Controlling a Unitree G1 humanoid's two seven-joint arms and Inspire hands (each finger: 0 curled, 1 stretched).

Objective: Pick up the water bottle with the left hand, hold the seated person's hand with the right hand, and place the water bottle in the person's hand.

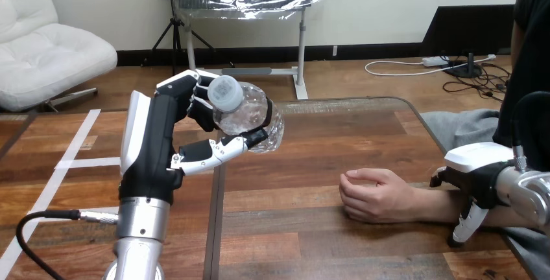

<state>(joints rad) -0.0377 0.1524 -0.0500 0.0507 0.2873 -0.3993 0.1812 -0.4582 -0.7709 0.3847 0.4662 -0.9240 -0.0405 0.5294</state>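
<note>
Your right hand (478,175) sat over the person's forearm (433,206) at the right edge of the brown wooden bench (311,157); you could not tell whether it gripped. Beside it, the person's hand (373,194) rested on the bench. Farther left, your left hand (159,144) grasped the clear plastic water bottle (250,115), raised above the bench.

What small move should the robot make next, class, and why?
Probably slide the right robot hand along the forearm toward the person's hand. The left robot hand already grips the water bottle above the table, but the person's hand lies curled on the table, and the right robot hand sits at the forearm.
</note>
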